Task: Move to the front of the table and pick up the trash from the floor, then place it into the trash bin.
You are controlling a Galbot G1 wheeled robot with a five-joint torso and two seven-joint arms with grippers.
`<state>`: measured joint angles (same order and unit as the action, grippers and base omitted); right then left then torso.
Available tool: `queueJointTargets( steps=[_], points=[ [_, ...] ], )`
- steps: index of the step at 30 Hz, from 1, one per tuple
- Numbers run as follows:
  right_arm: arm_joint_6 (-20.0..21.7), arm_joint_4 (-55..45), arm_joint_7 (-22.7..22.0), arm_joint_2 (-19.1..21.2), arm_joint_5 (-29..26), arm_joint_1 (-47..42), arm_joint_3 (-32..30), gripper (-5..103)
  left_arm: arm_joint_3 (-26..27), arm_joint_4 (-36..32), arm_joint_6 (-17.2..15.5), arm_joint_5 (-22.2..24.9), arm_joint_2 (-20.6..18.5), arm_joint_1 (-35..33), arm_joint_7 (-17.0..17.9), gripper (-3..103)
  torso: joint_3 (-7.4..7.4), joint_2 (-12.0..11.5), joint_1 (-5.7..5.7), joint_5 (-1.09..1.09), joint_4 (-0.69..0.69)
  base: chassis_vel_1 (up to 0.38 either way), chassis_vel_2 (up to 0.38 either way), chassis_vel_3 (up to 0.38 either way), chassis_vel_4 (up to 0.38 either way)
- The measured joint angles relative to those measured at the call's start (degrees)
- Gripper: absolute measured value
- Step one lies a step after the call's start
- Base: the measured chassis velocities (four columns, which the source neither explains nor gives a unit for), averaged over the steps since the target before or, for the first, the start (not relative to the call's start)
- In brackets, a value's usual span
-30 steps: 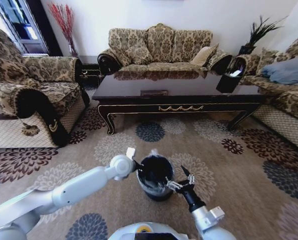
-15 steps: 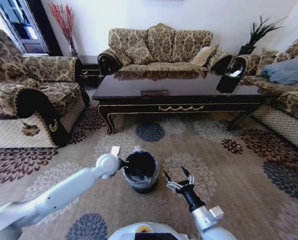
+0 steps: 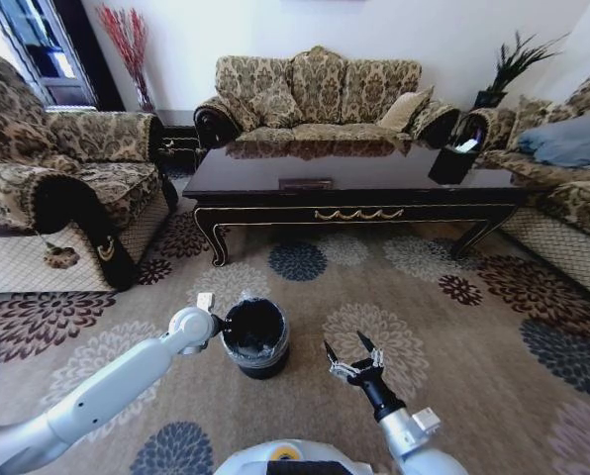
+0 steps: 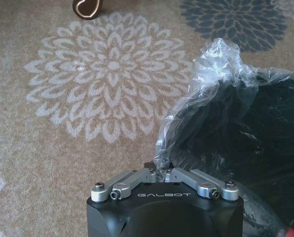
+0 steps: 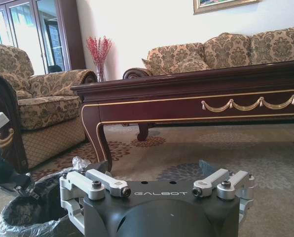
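Head view: left gripper (image 3: 216, 324) clenched on trash bin (image 3: 255, 336) rim, near table (image 3: 354, 183); right gripper (image 3: 352, 360) spread, empty. Advice: keep bin level, liner untorn.

"GALBOT" is printed in pale letters (all capitals) on the black gripper housing (image 4: 163, 217) at lower centre of both wrist views.
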<state>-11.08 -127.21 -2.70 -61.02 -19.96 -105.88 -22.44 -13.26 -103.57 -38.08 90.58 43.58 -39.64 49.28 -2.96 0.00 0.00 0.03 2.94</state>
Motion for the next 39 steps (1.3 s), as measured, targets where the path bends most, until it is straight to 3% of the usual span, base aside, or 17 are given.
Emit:
queueJointTargets(
  steps=[6, 7, 8, 10, 12, 13, 21, 24, 26, 28, 29, 31, 32, 34, 36, 37, 39],
  points=[
    [0.00, 0.52, -0.04, -0.05, -0.07, 0.36, 0.36, 100, -0.49, 0.39, -0.30, 0.30, 0.74, 0.03, 0.55, 0, -0.02, 0.00, 0.00, -0.04, 0.01, 0.000, 0.000, 0.000, 0.000],
    [0.00, 0.61, -0.03, -0.04, -0.09, 0.36, 0.44, 100, -0.52, 0.36, -0.20, 0.53, 0.82, 0.15, 0.55, 5, -0.04, -0.01, 0.01, -0.13, -0.01, 0.000, 0.000, 0.000, 0.000],
    [-0.02, 0.65, -0.01, -0.01, -0.09, 0.37, 0.52, 100, -0.52, 0.28, -0.25, 0.73, 0.78, 0.53, 0.69, 10, -0.03, 0.00, 0.01, -0.12, 0.07, 0.000, 0.000, 0.000, 0.000],
    [-0.02, 0.76, 0.15, 0.05, -0.08, 0.40, 0.66, 100, -0.44, -0.31, -0.24, 0.86, 0.63, 1.02, 0.70, 21, -0.03, 0.00, 0.00, -0.01, 0.02, 0.000, 0.000, 0.000, 0.000],
    [-0.02, 0.78, 0.17, 0.05, -0.08, 0.42, 0.68, 100, -0.39, -0.51, -0.23, 0.88, 0.60, 1.13, 0.74, 21, -0.02, 0.00, 0.01, -0.04, 0.01, 0.000, 0.000, 0.000, 0.000],
    [-0.02, 0.86, 0.22, 0.01, -0.06, 0.51, 0.76, 100, -0.34, -1.16, -0.21, 1.00, 0.44, 1.48, 0.96, 32, -0.03, 0.00, 0.01, -0.05, 0.00, 0.000, 0.000, 0.000, 0.000],
    [-0.02, 0.96, 0.32, -0.41, 0.48, 0.34, 0.87, 100, 1.18, -4.09, 0.41, 1.08, -0.39, 1.60, 1.69, 54, -0.02, 0.00, 0.00, -0.03, 0.01, 0.000, 0.000, 0.000, 0.000],
    [-0.16, 0.82, 0.38, -1.16, 1.20, -0.06, 0.90, 100, 4.78, -6.90, 0.94, -0.22, -1.40, -0.87, 1.62, 70, -0.02, 0.00, 0.01, -0.04, 0.01, 0.000, 0.000, 0.000, 0.000],
    [-0.19, 0.78, 0.38, -1.35, 1.28, -0.11, 0.89, 100, 5.79, -7.45, 1.15, -0.79, -1.58, -1.62, 1.17, 75, -0.02, 0.00, 0.01, -0.04, 0.01, 0.000, 0.000, 0.000, 0.000],
    [-0.38, 0.73, 0.37, -2.22, 1.48, -0.17, 0.68, 100, 10.70, -9.52, 2.78, -6.87, -2.28, -6.03, -3.63, 86, -0.02, 0.00, 0.01, -0.03, 0.02, 0.000, 0.000, 0.000, 0.000],
    [-0.38, 0.73, 0.37, -2.22, 1.48, -0.17, 0.68, 100, 10.70, -9.52, 2.78, -6.87, -2.28, -6.03, -3.63, 86, -0.02, 0.00, 0.01, -0.03, 0.02, 0.000, 0.000, 0.000, 0.000],
    [-0.53, 0.73, 0.26, -3.38, 1.46, -0.02, -0.05, 100, 15.14, -11.35, 7.54, -15.10, -4.01, -11.03, -10.36, 96, -0.02, 0.00, 0.01, -0.05, -0.01, 0.000, 0.000, 0.000, 0.000],
    [-0.53, 0.72, 0.06, -3.87, 1.00, 0.18, -0.24, 100, 16.87, -12.42, 9.11, -16.90, -4.53, -12.91, -12.13, 98, -0.01, 0.00, 0.00, -0.04, -0.01, 0.000, 0.000, 0.000, 0.000],
    [-0.49, 0.70, -0.15, -4.09, 0.60, 0.28, -0.30, 100, 17.83, -13.12, 10.14, -17.76, -4.81, -14.02, -12.99, 98, -0.01, 0.00, 0.01, -0.04, -0.01, 0.000, 0.000, 0.000, 0.000],
    [-0.28, 0.58, -1.39, -6.24, -0.61, 0.64, -1.28, 100, 20.91, -15.59, 15.07, -23.73, -5.59, -17.43, -16.97, 100, -0.01, 0.00, 0.00, -0.03, -0.02, 0.000, 0.000, 0.000, 0.000],
    [-0.28, 0.58, -1.39, -6.24, -0.61, 0.64, -1.28, 100, 20.91, -15.59, 15.07, -23.73, -5.59, -17.43, -16.97, 100, -0.01, 0.00, 0.00, -0.03, -0.02, 0.000, 0.000, 0.000, 0.000],
    [-1.23, 0.58, -1.54, -8.87, 0.04, -0.10, -2.73, 100, 22.00, -16.67, 18.84, -30.58, -5.24, -18.74, -20.95, 100, -0.01, 0.00, 0.00, -0.03, 0.01, 0.000, 0.000, 0.000, 0.000]
  ],
)
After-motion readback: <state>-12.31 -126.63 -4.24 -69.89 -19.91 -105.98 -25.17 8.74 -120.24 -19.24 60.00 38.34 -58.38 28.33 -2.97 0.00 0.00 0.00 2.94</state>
